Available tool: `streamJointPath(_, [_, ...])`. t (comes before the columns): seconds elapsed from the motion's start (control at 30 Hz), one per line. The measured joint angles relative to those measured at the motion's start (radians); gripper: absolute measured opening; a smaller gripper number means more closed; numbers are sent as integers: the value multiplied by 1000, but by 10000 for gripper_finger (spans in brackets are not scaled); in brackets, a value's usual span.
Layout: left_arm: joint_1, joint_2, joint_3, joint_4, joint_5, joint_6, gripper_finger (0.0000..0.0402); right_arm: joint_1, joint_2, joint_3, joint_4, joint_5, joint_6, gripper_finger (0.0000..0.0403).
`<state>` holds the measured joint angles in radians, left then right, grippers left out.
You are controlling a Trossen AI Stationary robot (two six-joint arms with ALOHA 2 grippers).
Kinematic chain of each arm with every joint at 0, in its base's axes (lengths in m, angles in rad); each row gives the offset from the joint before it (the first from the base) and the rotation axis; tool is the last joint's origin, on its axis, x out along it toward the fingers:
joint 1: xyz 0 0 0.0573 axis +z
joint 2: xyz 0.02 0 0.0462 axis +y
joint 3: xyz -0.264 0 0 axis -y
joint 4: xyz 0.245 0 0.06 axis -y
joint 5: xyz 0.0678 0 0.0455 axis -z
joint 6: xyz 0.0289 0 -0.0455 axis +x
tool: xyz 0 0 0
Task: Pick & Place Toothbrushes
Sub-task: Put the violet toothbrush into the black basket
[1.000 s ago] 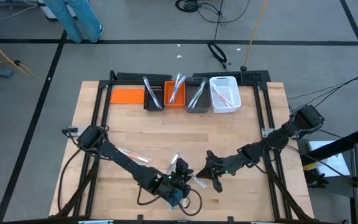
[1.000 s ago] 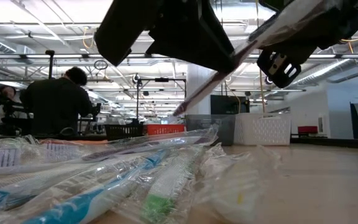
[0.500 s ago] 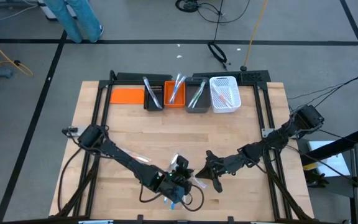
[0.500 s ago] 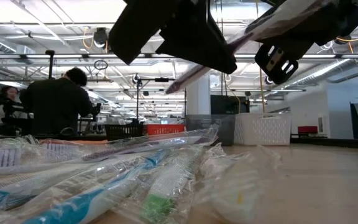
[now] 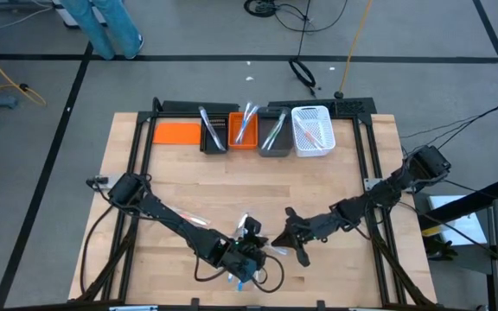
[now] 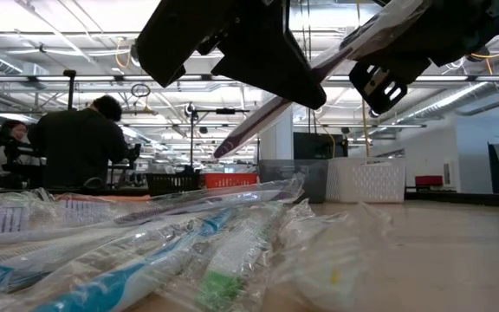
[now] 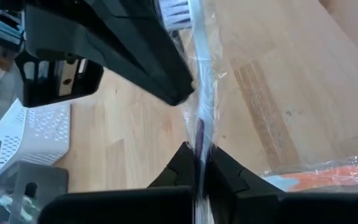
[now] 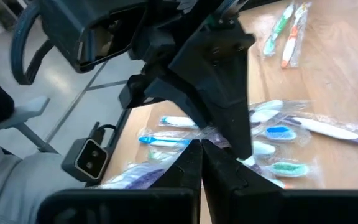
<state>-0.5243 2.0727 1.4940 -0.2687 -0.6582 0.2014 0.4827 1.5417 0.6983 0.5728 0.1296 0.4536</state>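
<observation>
The left jaws (image 7: pixel 199 163) are clamped on a wrapped toothbrush (image 7: pixel 202 93), lifted above the desk (image 5: pixel 318 186) near its 6 o'clock edge. The right jaws (image 8: pixel 201 163), pressed together on the same toothbrush, hover just at 3 o'clock of them. More wrapped toothbrushes (image 6: pixel 145 260) lie beneath.

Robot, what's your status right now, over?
Left gripper shut on a wrapped toothbrush, lifted above the pile. Right gripper shut on the same wrapper, close alongside. Bins far across the table, path open.
</observation>
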Motion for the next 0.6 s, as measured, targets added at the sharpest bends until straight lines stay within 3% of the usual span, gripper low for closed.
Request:
streamJointPath(0.23, [-4,-14,0,-74,-3,-91,5,-35,0,0,-1,-3,-76,13])
streamJointPath(0.6, [-38,-101,-2,-304,-31,-306,4,-137,-58,-2,-134,-1,-125,91])
